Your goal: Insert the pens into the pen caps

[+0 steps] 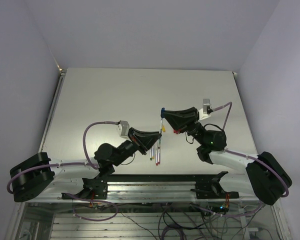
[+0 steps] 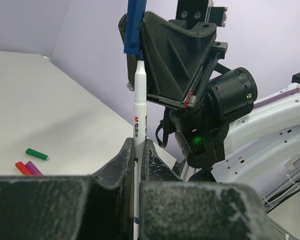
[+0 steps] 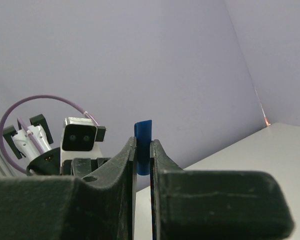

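Note:
My left gripper (image 1: 157, 136) (image 2: 136, 150) is shut on a white pen (image 2: 139, 107) and holds it upright above the table. The pen's tip meets the open end of the blue cap (image 2: 133, 27). My right gripper (image 1: 164, 118) (image 3: 143, 152) is shut on that blue cap (image 3: 143, 146) (image 1: 162, 109), just above the pen. Four more pens (image 1: 155, 152) lie side by side on the table below the left gripper. A green cap (image 2: 36, 154), a red cap (image 2: 22, 167) and a magenta cap (image 2: 34, 168) lie on the table. A yellow bit (image 1: 163, 128) shows by the held pen.
The white table (image 1: 105, 100) stretches back to the lilac walls. The arm bases and a black rail (image 1: 155, 180) run along the near edge. Purple cables (image 1: 90, 132) loop from both wrists. The left wrist's camera (image 3: 80, 135) shows in the right wrist view.

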### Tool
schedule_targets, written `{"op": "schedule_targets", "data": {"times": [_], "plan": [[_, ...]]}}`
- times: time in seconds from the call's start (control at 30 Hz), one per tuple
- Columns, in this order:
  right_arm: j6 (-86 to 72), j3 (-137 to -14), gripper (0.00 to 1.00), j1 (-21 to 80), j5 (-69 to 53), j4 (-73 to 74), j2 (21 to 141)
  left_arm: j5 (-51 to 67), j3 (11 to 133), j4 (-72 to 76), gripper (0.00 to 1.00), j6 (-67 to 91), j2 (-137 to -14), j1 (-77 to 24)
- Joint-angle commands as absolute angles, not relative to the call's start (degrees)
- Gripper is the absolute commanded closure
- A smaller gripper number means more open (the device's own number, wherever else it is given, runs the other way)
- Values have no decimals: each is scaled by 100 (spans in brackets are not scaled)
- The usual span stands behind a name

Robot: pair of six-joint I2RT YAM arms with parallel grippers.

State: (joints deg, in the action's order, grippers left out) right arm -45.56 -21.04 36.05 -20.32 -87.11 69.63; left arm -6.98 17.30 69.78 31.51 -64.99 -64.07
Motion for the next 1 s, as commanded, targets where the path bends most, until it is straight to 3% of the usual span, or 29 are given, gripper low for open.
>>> {"op": "schedule_targets", "data": {"times": [0.0,0.97], "plan": [[-4500,-2389,100,3652,-2021,-9197,6974,-523,1707,7053,93,3137,-6473,-6463],[-4593,-2240,100,3813,-2013,-9168,6920,-735,1711,6978,93,3073,-6320,-6460]]}}
